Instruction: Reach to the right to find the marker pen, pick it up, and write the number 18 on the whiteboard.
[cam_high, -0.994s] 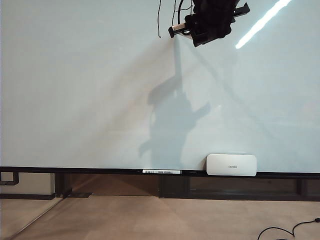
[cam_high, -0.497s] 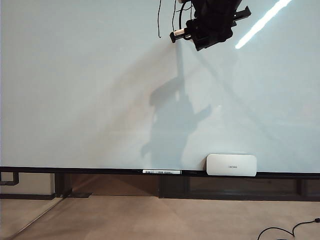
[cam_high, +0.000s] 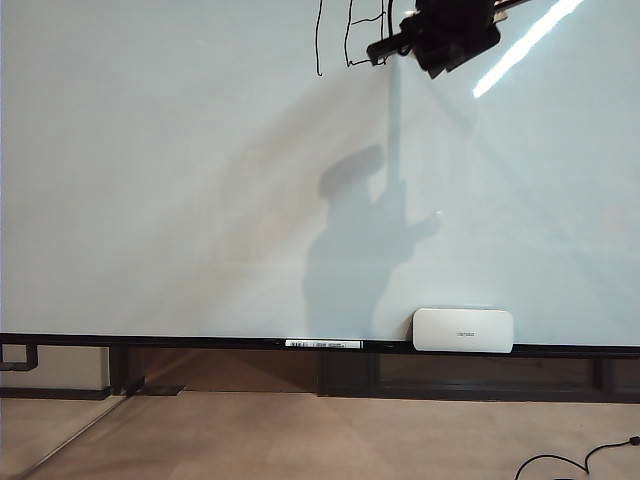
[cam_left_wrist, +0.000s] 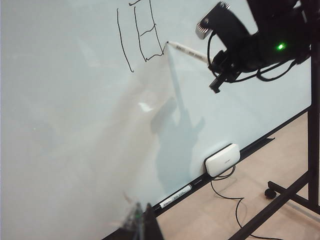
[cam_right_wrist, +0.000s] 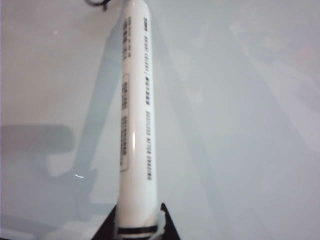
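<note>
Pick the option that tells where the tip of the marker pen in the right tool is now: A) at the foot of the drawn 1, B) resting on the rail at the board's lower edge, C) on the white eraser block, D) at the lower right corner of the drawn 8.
D: in the left wrist view the marker pen, held by the right tool, has its tip at the lower right corner of the boxy 8 on the whiteboard.

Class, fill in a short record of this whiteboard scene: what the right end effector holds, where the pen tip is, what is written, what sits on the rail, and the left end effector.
right end effector: shut on marker
tip: at lower right corner of the 8
writing: 1 and boxy 8 on whiteboard
rail: eraser, second marker
left end effector: only its tip visible, state unclear
</note>
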